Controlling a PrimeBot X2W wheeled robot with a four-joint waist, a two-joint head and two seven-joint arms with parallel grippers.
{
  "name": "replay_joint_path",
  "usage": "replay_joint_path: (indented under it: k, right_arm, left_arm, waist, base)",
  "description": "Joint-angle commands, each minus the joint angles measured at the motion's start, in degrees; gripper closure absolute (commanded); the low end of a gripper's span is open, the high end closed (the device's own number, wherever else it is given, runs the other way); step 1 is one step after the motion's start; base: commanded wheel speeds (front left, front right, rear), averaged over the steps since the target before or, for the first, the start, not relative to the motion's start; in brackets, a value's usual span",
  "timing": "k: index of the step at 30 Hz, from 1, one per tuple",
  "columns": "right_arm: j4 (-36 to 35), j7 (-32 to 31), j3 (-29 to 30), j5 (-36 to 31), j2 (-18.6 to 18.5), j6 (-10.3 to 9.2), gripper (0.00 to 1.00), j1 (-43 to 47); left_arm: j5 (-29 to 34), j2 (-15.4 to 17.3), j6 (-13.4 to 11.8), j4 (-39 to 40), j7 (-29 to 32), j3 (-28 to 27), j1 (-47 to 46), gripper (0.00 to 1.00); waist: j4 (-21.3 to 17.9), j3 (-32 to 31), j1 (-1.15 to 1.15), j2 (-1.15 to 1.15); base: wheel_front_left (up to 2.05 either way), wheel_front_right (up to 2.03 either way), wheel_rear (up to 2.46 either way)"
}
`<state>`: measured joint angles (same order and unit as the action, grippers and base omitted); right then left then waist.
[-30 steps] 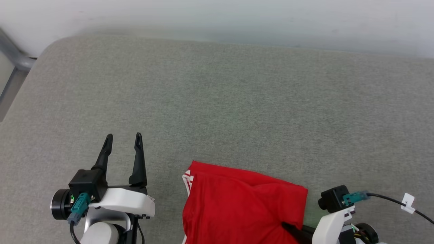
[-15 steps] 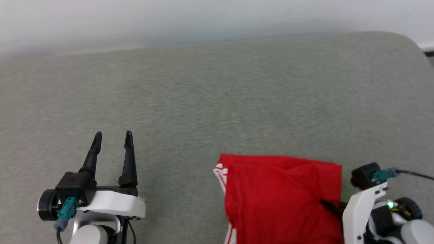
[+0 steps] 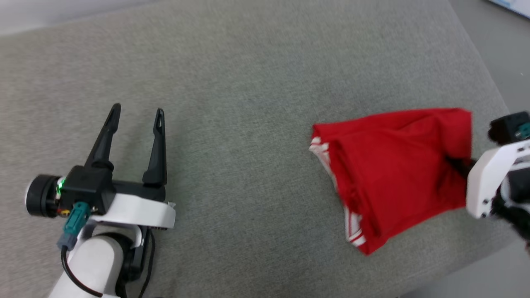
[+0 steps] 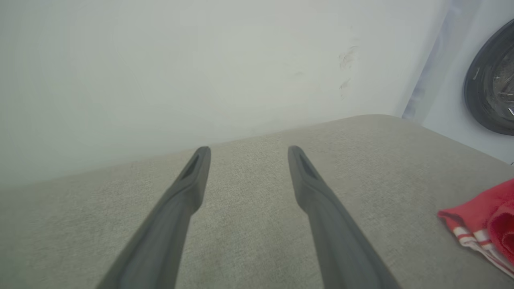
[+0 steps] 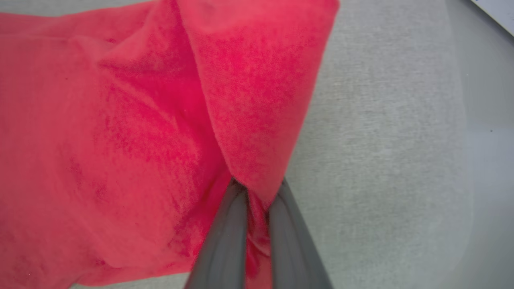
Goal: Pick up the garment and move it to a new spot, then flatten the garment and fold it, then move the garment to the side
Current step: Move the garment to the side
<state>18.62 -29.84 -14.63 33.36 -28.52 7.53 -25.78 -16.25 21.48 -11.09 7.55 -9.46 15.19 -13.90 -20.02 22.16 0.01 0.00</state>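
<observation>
The jersey (image 3: 393, 165) is seen loosely folded on the grey bench (image 3: 248, 82), close to the bench's right edge, with its red-and-white striped trim (image 3: 321, 145) turned toward the bench's middle. A fold on the side nearest that edge is pinched between the fingers of the right hand (image 5: 257, 188). The left hand (image 3: 136, 111) is seen above the bench's left part, fingers spread with nothing between them, well apart from the jersey.

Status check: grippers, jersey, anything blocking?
Left gripper open, empty, over the grey fabric-covered surface. Right gripper shut on the folded red jersey garment with red-white striped trim, near the surface's right edge. Nothing seen in the way.
</observation>
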Motion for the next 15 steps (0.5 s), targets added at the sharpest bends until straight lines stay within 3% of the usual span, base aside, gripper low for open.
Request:
replay_joint_path:
  k: [1, 7, 15]
  right_arm:
    - [1.37, 0.63, 0.75, 0.42, -0.8, -0.1, 1.0, -2.33]
    - [7.88, 3.1, 2.24, 0.2, -2.92, -0.09, 1.0, -10.88]
    - [15.88, 6.5, 7.64, -2.08, -6.36, -0.09, 1.0, -18.76]
  left_arm:
    - [0.56, 0.63, 0.24, 0.72, 0.53, 0.22, -1.53, 0.0]
    - [2.14, 2.3, 0.6, 4.11, 3.26, 0.81, -5.02, 0.0]
    - [4.13, 3.92, 1.95, 7.25, 5.9, 2.06, -9.84, 0.0]
  waist:
    - [-3.41, 4.66, -0.01, 0.0]
    - [-4.39, 9.24, -0.01, 0.0]
    - [-2.2, 14.85, -0.01, 0.0]
  base:
    - [0.0, 0.0, 0.0]
    - [0.0, 0.0, 0.0]
    - [0.0, 0.0, 0.0]
